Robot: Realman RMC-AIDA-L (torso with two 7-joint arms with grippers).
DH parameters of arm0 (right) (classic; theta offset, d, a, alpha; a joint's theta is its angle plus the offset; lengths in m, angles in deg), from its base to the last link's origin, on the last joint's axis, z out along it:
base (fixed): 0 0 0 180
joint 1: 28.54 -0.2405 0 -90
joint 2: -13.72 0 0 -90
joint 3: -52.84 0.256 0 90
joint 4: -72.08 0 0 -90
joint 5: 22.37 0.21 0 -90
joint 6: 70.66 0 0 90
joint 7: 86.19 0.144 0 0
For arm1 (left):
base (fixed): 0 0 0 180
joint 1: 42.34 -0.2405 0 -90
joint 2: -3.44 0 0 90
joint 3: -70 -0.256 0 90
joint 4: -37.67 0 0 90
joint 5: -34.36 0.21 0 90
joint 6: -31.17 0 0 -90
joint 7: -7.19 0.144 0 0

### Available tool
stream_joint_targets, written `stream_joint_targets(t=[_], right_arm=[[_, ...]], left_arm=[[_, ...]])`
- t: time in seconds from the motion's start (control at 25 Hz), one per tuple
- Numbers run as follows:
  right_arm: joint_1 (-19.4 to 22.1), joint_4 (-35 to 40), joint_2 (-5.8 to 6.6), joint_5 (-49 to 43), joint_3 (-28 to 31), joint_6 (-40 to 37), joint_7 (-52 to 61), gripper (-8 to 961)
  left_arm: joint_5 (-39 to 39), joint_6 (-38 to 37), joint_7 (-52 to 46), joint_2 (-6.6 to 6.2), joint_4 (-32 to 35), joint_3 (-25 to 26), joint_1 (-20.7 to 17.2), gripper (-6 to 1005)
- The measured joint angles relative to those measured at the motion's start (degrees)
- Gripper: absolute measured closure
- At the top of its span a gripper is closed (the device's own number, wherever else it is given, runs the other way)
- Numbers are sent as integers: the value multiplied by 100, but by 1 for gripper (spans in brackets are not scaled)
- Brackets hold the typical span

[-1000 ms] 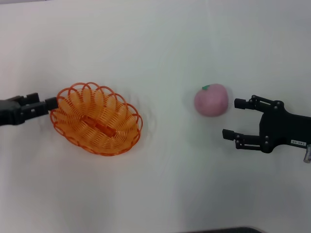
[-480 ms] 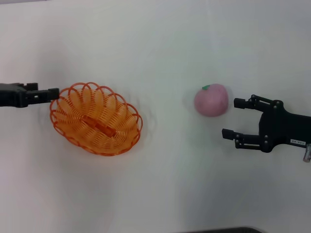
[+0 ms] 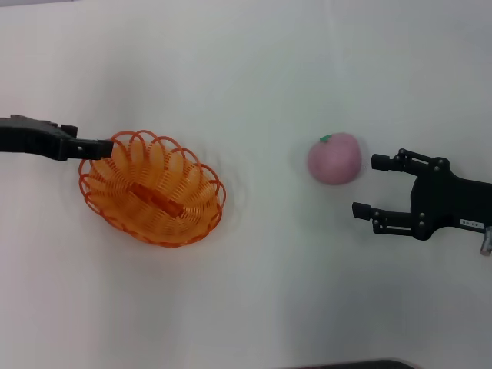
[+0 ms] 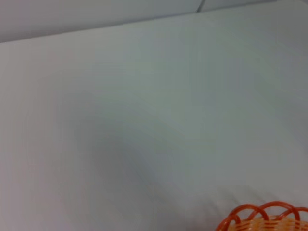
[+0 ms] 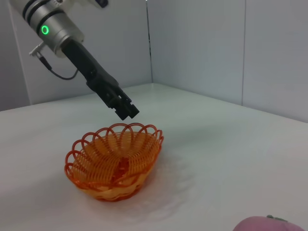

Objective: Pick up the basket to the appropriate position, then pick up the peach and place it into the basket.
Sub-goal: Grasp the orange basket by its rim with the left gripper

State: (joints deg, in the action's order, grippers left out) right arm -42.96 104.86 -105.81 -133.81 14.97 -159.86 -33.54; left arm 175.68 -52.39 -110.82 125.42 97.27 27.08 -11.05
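White matte tabletop (image 3: pixel 254 69), pale partition walls behind in right wrist view.

L side: left gripper (image 3: pixel 104 146), black, slim, comes in from the table's left edge w/ its tip at the far-left rim of the shallow oval orange basket of looped plastic wire (image 3: pixel 152 188). From right wrist view the tip hangs just above that rim, apparently clear of it. Fingers look pressed together, nothing pinched. Basket sits flat on table, left of centre; long axis runs diagonally, far-left to near-right. Scalloped rim loops stand up, open lattice, light and springy by the look; thin wire gives a narrow pinch target. Left wrist view catches only a few rim loops at frame edge.

Centre-right: round pink soft-looking peach (image 3: pixel 334 158), small green leaf mark on top, matte, squashy-looking. Well apart from basket.

R side: right gripper (image 3: pixel 369 186), black, two fingers spread wide, empty, pointing toward table centre. Peach lies just ahead of its far finger, offset to the far side of the gap, not between the fingers.

Judgement: basket grip is L arm's job, clearly nearer; R arm is nearer the peach.
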Motion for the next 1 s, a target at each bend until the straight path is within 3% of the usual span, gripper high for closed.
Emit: stream_joint_targets(t=[0.36, 1.0], right_arm=[[0, 2, 0, 0, 0, 1, 0, 70], [0, -9, 0, -1, -19, 8, 0, 70]], left_arm=[[730, 73, -324, -9, -6, -243, 375, 204], [913, 304, -343, 39, -83, -824, 392, 207]])
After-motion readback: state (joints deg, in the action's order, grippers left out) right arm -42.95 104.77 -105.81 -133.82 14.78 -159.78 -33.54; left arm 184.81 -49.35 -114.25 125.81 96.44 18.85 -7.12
